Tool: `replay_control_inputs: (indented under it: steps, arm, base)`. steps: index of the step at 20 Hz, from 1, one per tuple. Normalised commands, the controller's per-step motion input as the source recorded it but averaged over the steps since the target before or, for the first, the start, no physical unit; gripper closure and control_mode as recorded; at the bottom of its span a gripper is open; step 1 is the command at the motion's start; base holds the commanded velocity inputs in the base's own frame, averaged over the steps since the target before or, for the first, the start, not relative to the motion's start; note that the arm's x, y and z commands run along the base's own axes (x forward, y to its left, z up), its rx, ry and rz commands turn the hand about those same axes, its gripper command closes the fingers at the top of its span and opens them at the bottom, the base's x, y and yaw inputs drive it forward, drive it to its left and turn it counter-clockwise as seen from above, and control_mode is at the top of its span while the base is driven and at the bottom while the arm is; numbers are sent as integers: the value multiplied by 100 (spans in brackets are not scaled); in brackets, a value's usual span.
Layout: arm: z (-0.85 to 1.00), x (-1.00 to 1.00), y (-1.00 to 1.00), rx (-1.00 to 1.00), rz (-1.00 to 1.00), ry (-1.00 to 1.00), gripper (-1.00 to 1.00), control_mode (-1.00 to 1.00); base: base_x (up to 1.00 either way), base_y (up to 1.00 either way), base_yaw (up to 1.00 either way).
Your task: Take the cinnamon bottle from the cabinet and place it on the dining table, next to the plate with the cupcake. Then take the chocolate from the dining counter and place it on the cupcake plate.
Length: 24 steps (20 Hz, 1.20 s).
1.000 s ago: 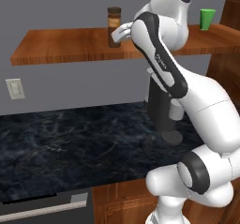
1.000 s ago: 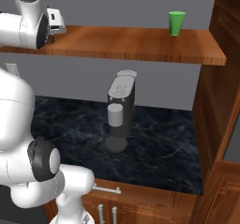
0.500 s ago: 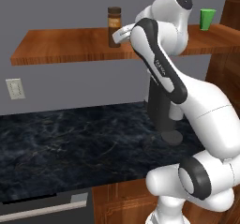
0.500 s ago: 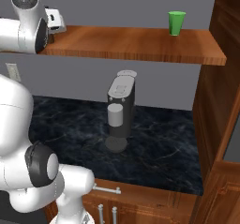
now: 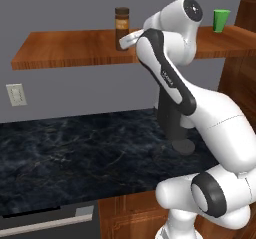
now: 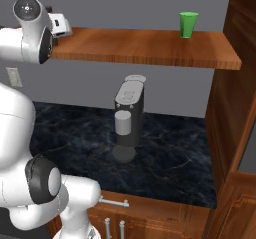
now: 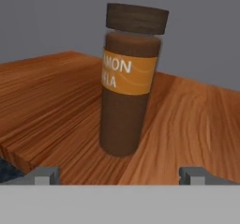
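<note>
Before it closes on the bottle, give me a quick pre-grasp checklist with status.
1. Gripper open: ok, fingertips wide apart.
2. Bottle upright on the shelf: ok.
3. Bottle centred between the fingertips: ok in the hand view.
4. Bottle inside the jaws: not ok, it stands ahead of the tips.
5. Nothing crowding the bottle: ok, green cup is far along the shelf.
6. Cap seated: ok.

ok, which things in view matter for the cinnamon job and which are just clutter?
Job:
- cinnamon bottle, upright on the cabinet shelf
- gripper, open, facing the bottle, not yet around it

Clutter:
- green cup, at the far end of the shelf
- coffee machine on the black counter
- wall socket
</note>
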Motion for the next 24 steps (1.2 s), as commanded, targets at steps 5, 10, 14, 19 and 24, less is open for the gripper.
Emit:
replay_control_inputs:
  steps: [5,10,14,19,24]
  arm:
    - [1,14,-1,1,-1,0,-100,-100]
    - [0,17,1,4,0,0,-100,-100]
    - [0,21,1,8,0,0,-100,-100]
    - [0,20,2,4,0,0,-100,-100]
    - [-1,17,10,0,0,0,-100,-100]
  base:
    - [0,0,0]
    - [0,0,0]
    - [0,0,0]
    - [0,0,0]
    - [0,0,0]
